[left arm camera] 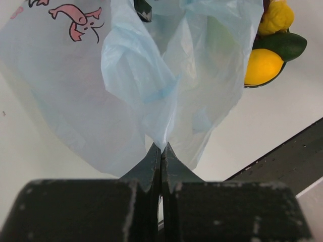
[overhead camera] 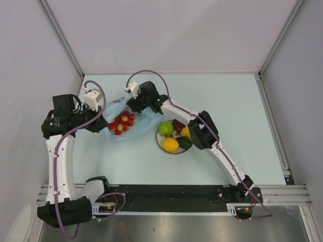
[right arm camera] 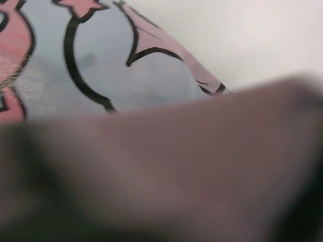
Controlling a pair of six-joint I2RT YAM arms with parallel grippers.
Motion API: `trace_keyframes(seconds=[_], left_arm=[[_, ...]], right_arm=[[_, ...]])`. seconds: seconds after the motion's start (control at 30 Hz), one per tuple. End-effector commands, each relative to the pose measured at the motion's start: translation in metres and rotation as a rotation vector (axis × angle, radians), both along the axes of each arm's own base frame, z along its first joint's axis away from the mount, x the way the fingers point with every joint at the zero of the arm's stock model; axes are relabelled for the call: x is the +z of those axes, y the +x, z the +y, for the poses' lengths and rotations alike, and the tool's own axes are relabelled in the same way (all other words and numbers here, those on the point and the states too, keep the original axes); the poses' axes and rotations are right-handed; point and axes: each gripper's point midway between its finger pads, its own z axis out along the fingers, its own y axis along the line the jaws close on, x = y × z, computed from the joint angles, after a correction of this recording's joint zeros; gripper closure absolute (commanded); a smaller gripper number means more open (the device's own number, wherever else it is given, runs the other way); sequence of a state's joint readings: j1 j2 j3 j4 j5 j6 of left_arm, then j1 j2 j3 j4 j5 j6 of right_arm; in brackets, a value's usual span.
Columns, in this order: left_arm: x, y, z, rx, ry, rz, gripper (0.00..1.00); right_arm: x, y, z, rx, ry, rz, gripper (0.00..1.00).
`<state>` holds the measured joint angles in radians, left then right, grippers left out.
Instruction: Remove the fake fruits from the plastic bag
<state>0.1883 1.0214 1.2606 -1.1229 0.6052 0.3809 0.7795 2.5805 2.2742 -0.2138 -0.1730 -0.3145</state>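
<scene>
The light-blue plastic bag (overhead camera: 117, 117) lies between my two grippers, with the cluster of red berries (overhead camera: 122, 122) in it. My left gripper (overhead camera: 99, 124) is shut on a fold of the plastic bag (left arm camera: 131, 91) at its left edge, jaws pressed together (left arm camera: 161, 147). My right gripper (overhead camera: 133, 103) is at the bag's far edge and appears shut on it. One dark fingertip (left arm camera: 143, 9) shows at the raised plastic. The right wrist view shows only printed bag (right arm camera: 101, 60) above a blur. A green apple (overhead camera: 165, 127), an orange piece (overhead camera: 170, 144), a dark green one (overhead camera: 184, 142) and a yellow one (overhead camera: 186, 132) lie on the plate.
The round white plate (overhead camera: 159, 139) sits right of the bag, under my right arm's forearm. The same fruits show at the top right of the left wrist view (left arm camera: 263, 65). The black base rail (overhead camera: 171, 194) runs along the near edge, and walls close the table's sides and back.
</scene>
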Motion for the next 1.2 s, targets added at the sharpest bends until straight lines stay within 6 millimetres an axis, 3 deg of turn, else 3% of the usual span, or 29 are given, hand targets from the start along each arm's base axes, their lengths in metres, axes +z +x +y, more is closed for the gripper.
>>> trace_keyframes(seconds=[0.0,0.2,0.4,0.63,0.93,0.97,1.0,1.07,1.17], left_arm=[[-0.002,0.003,-0.003,0.005,-0.012,0.007,1.0],[-0.004,0.007,-0.001,0.013,-0.009,0.013,1.0],[-0.001,0.013,0.0,0.02,-0.012,-0.003,1.0],[0.004,0.009,-0.001,0.021,-0.014,-0.008,1.0],[-0.006,-0.006,-0.009,0.011,-0.054,0.05,1.0],[-0.008,-0.006,-0.01,0.01,-0.062,0.063,1.0],[-0.01,-0.007,-0.011,0.008,-0.065,0.071,1.0],[-0.01,-0.009,-0.011,0.01,-0.07,0.084,1.0],[-0.011,-0.008,-0.012,0.006,-0.074,0.096,1.0]], right_arm=[[0.01,0.017,0.004,-0.024,0.061,0.036,0.14],[0.006,-0.001,0.011,0.061,0.076,0.096,0.34],[0.001,-0.013,0.007,0.077,0.057,0.138,0.37],[0.012,-0.003,0.019,0.047,0.133,0.106,0.24],[0.008,0.011,0.032,-0.051,0.213,0.106,0.21],[-0.003,0.012,0.034,-0.066,0.217,0.124,0.21],[0.003,0.016,0.036,-0.076,0.236,0.109,0.21],[-0.003,0.02,0.041,-0.093,0.249,0.118,0.22],[0.006,0.027,0.046,-0.111,0.283,0.085,0.29]])
